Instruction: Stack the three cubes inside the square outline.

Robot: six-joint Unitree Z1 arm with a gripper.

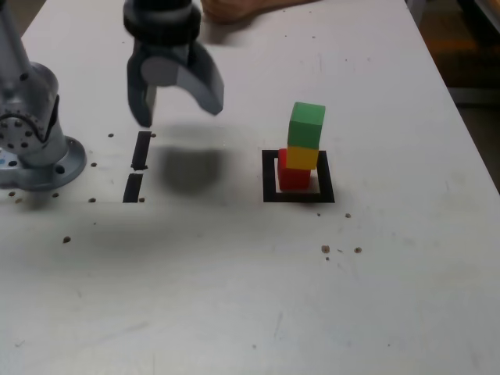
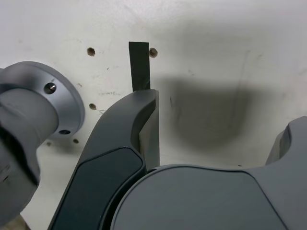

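Note:
Three cubes stand in one tower inside the square outline, a black tape frame right of centre in the exterior view. The red cube is at the bottom, the yellow cube on it, and the green cube on top, set slightly askew. My gripper hangs above the table well to the exterior view's left of the tower, open, with nothing between its fingers. The wrist view shows the gripper wide apart over bare table, and no cubes.
Two short black tape strips lie below the gripper; one strip shows in the wrist view. The arm's grey base is bolted at the exterior view's left. A person's hand rests at the far edge. Small screw holes dot the white table.

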